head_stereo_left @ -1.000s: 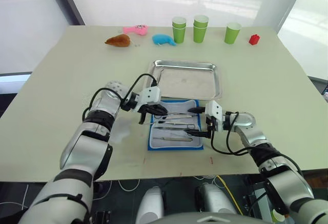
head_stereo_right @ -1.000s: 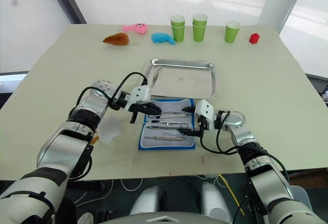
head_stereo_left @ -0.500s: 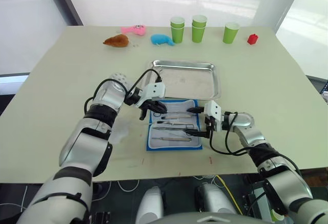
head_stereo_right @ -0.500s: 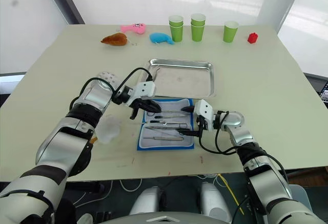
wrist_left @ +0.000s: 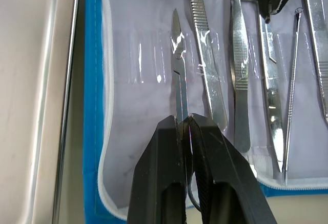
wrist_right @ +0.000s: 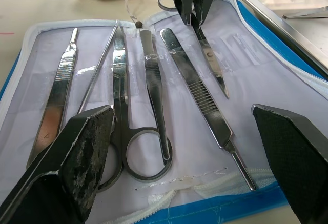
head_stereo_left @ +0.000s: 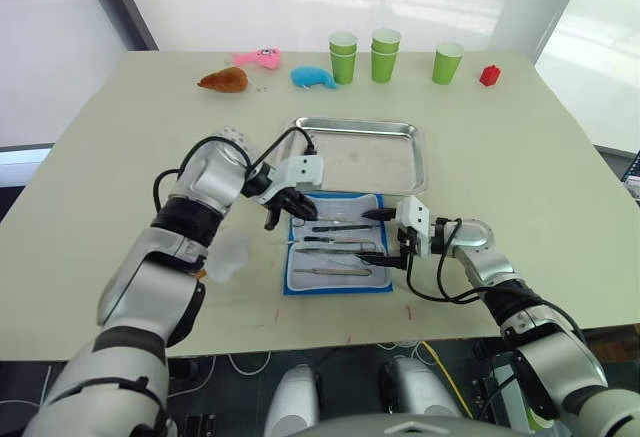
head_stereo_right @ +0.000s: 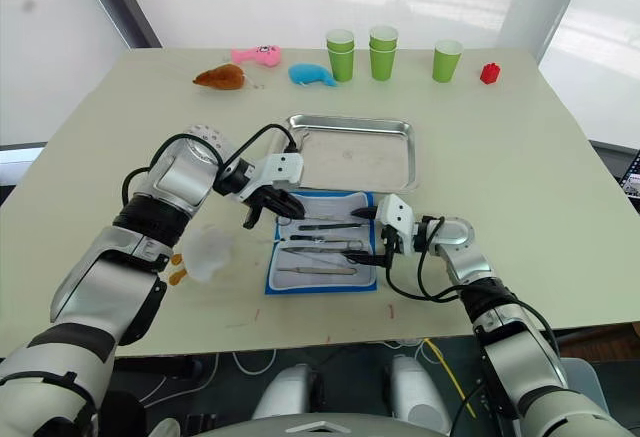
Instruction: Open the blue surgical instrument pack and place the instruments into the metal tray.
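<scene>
The blue surgical instrument pack [head_stereo_left: 335,256] lies unzipped near the surface's [head_stereo_left: 100,187] front edge, instruments [wrist_right: 154,90] lined inside. The right end effector [head_stereo_left: 383,234] hovers spread wide over its right side; the left end effector [wrist_left: 187,131] is clenched on small scissors [wrist_left: 178,75]. Just beyond sits the metal tray [head_stereo_left: 420,162]. Green cups [head_stereo_left: 382,55], plush toys [head_stereo_left: 312,77] and a red block [head_stereo_left: 489,75] line the far edge

Head stereo overhead, wrist views close

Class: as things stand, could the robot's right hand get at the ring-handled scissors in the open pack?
Probably yes: the right hand is open just before the scissors, whose rings lie uncovered on the pack.
</scene>
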Motion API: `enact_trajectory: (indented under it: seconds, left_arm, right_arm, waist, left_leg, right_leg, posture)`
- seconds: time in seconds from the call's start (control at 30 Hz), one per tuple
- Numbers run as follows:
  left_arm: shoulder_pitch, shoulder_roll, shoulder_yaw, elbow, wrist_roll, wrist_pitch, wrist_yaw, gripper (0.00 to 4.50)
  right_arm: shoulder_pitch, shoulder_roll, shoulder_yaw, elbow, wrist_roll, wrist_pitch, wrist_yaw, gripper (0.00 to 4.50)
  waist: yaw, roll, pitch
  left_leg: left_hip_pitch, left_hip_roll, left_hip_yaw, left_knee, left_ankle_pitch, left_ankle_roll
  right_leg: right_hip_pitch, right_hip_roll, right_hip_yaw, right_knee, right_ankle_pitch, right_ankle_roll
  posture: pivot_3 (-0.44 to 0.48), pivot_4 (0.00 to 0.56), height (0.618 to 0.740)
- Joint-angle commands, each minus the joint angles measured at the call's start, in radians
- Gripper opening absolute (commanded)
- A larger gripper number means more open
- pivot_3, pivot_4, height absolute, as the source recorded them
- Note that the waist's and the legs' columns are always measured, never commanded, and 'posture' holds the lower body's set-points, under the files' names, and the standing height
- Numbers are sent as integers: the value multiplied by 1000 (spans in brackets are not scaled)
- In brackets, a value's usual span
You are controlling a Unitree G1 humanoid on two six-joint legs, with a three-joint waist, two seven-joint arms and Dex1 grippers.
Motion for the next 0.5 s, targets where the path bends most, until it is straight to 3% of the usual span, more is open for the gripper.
enact_trajectory:
  seconds: [0.03, 0.5]
  left_arm:
    - [-13, 25, -5, -61, 2, 34, -24, 87]
    - [-19, 93, -10, -113, -19, 69, -57, 87]
  right_arm:
    - [83, -8, 76, 167, -125, 50, -23, 4500]
    - [74, 0, 75, 185, -129, 39, -26, 4500]
  waist:
    - [-1, 0, 0]
    - [-10, 0, 0]
  left_leg:
    - [0, 0, 0, 0, 0, 0]
    - [0, 0, 0, 0, 0, 0]
  right_leg:
    - [0, 0, 0, 0, 0, 0]
    - [0, 1, 1, 0, 0, 0]
  posture:
    - [0, 150, 740]
    - [0, 150, 740]
